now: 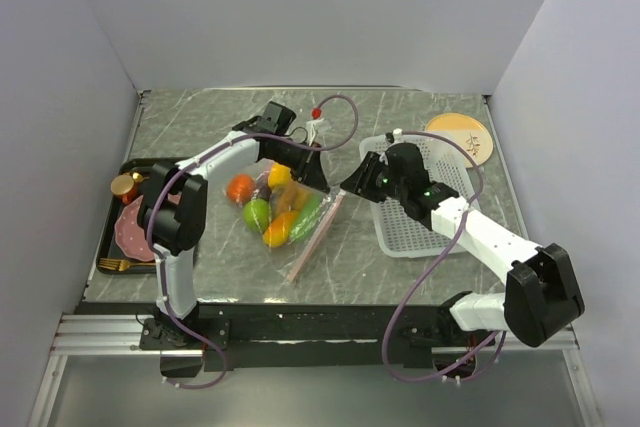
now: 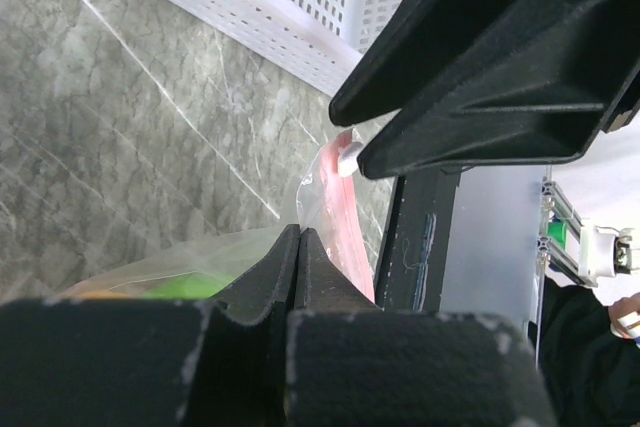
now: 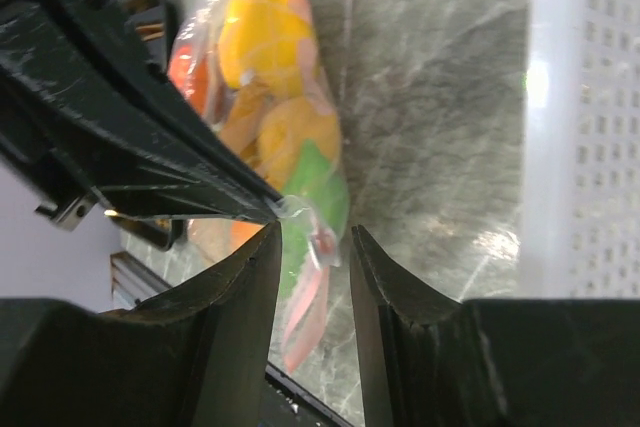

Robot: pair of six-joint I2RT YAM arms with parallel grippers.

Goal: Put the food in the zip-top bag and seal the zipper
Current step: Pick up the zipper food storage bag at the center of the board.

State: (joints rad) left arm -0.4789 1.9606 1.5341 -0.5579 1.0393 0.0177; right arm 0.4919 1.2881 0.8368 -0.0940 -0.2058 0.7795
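The food [image 1: 272,209] lies bunched inside the clear bag [image 2: 190,265], which rests on its side in the middle of the desk [image 1: 400,117]. Yellow, orange, green and red-orange pieces press against the plastic, and none shows outside it, so I judge the filling done and the sealing the step in hand.

The pink zipper [image 1: 312,239] runs along the bag's mouth on the side facing the basket, slanting toward the near edge of the desk. Its far end, with a small whitish piece, is held well above the surface.

The left end effector [image 2: 300,247] is pressed together on the bag's plastic right at that far corner. This probably anchors the mouth and keeps the strip taut, so it does not slide or crumple when worked on.

The right end effector [image 3: 314,247] faces it almost tip to tip. Its fingers are partly spread and straddle the zipper's raised end, with the pink strip and whitish piece in the gap between them. They do not look clamped on it yet. From there it seems placed to close and run along the strip toward the near end.

The white slotted basket [image 1: 395,232] sits just beyond the right arm's wrist, and a dark tray [image 1: 108,247] lies well apart at the left edge.
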